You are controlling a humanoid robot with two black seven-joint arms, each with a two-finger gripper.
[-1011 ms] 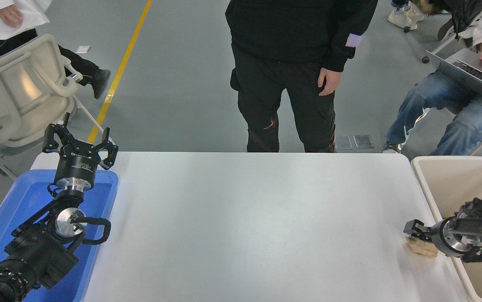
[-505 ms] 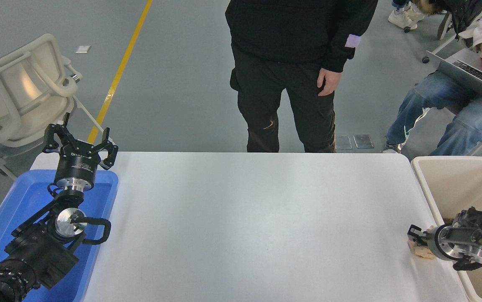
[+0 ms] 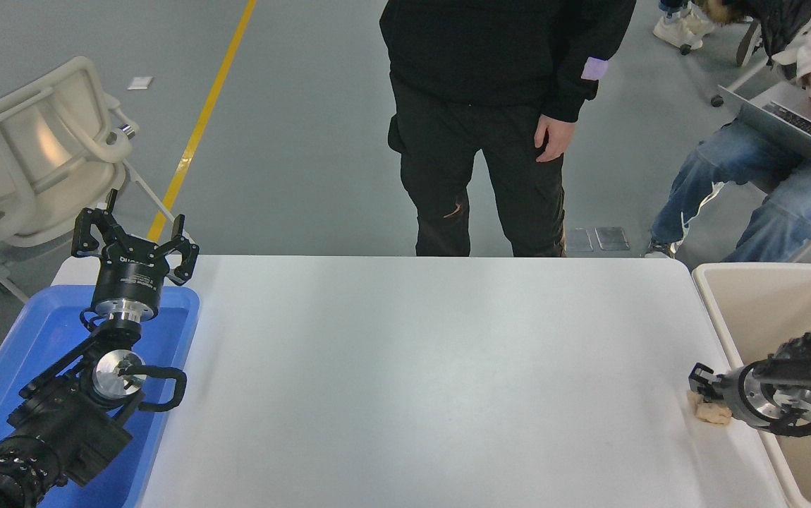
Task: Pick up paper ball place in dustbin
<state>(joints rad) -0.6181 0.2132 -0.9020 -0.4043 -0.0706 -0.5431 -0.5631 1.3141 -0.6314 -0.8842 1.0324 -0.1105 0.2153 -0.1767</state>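
Left tool is parked at the lower left, raised over the far end of a blue tray, its black fingers spread wide with nothing between them. That tray lies at the left edge of the white tabletop, whose broad middle shows only soft reflections. Behind the tabletop's far edge stands a person in black clothes, one hand hanging by the thigh. A pale folding chair stands on the grey floor at the upper left, beside a yellow floor line.

Farther right, near the tabletop's right edge, the paper ball lies on the surface, a small tan crumpled wad. The right tool reaches in from the right edge and points leftward, low over the tabletop; its dark tip sits directly over the ball's far-left side and seems to touch it. Whether its fingers are parted or closed on the ball cannot be told from this angle. Just beside the ball, to its right, runs the pale rim of the dustbin, with the right arm crossing over that rim. A seated person with a laptop is at the upper right.
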